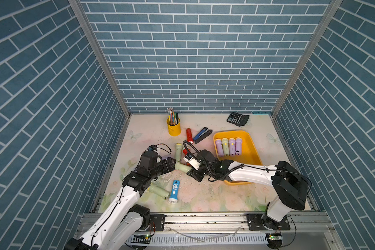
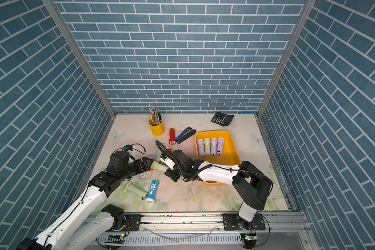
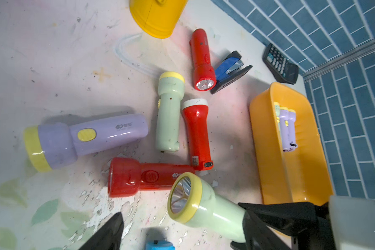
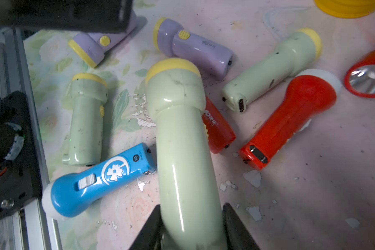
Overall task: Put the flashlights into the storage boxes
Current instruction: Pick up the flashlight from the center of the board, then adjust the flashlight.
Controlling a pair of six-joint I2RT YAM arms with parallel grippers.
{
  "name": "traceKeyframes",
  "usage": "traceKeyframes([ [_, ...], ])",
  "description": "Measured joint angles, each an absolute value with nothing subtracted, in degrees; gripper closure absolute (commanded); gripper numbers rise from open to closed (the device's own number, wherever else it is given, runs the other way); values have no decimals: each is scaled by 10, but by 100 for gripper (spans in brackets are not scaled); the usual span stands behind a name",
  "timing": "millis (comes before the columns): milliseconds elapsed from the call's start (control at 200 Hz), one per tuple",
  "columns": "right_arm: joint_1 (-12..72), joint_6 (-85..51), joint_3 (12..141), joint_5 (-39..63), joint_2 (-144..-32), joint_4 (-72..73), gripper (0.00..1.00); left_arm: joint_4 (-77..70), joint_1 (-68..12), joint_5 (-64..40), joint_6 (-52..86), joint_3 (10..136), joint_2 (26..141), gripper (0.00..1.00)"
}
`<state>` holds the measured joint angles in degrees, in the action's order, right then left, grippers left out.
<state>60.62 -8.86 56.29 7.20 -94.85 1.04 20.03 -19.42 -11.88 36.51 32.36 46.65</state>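
Observation:
My right gripper [image 4: 192, 216] is shut on the tail of a pale green flashlight [image 4: 178, 134], near the table's middle [image 1: 182, 167]. My left gripper [image 1: 172, 166] is open, its fingers [image 3: 110, 233] standing to either side of that flashlight's yellow-rimmed head [image 3: 185, 197] without touching it. The yellow storage box [image 1: 250, 151] at the right holds several lilac and green flashlights [image 1: 228, 147]. Loose on the mat lie a blue one [image 1: 174, 191], a green one [image 1: 159, 190], another green one [image 1: 178, 151], two red ones [image 3: 196, 132] [image 3: 147, 176], two lilac ones [image 3: 85, 138] and a red one [image 1: 189, 135] further back.
A yellow pen cup [image 1: 173, 127] stands at the back. A blue-and-black stapler [image 1: 202, 134] lies beside the far red flashlight. A black calculator [image 1: 238, 118] sits in the back right corner. My right arm [image 1: 253, 173] crosses the storage box's near end.

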Motion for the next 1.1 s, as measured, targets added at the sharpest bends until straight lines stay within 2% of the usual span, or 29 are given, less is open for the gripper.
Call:
traceKeyframes([
  [295,578,-177,520,0,-900,50,76,143,-203,-142,369,324,469,15],
  [555,567,-220,517,-53,-889,64,76,74,-246,-159,378,321,499,15],
  [860,565,-243,517,-63,-889,94,76,-13,-307,-178,380,321,564,15],
  [1100,565,-248,517,-61,-889,137,76,-108,-312,-152,437,291,580,17],
])
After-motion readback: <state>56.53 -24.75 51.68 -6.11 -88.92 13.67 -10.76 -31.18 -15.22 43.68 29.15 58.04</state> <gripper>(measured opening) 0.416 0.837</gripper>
